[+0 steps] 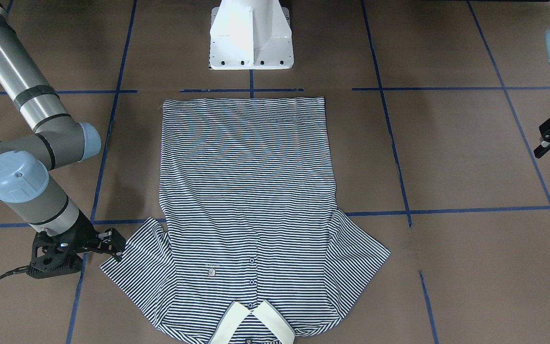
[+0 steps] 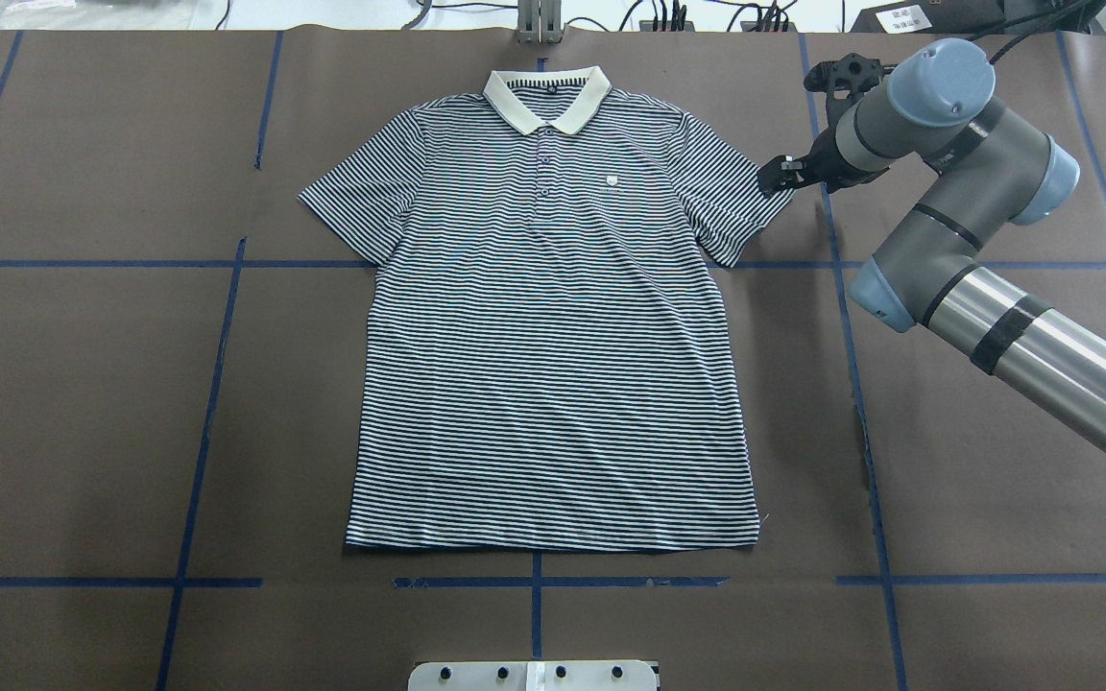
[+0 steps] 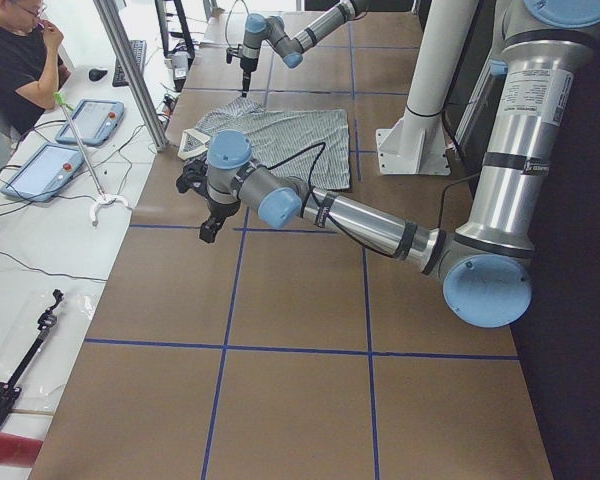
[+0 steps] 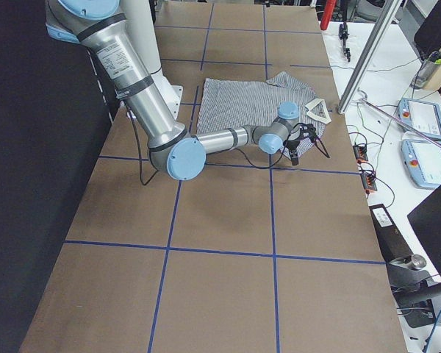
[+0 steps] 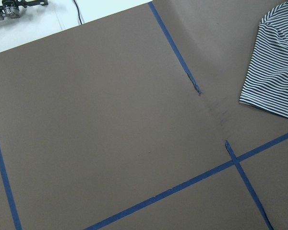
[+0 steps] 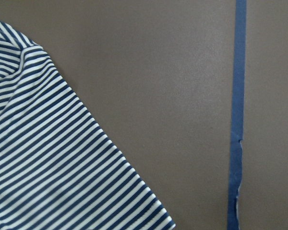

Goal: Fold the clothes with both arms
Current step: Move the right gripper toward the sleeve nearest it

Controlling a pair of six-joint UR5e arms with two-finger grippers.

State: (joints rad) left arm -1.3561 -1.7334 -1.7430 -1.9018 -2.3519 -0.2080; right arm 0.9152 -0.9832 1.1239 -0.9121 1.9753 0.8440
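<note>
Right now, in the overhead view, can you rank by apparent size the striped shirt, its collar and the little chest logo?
1. Striped polo shirt, largest by far.
2. Cream collar.
3. Chest logo patch, smallest.

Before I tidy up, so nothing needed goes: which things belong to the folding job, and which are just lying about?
Job: shirt, left hand, right hand.
Lying about: tablets, black tool, both on the side bench.
</note>
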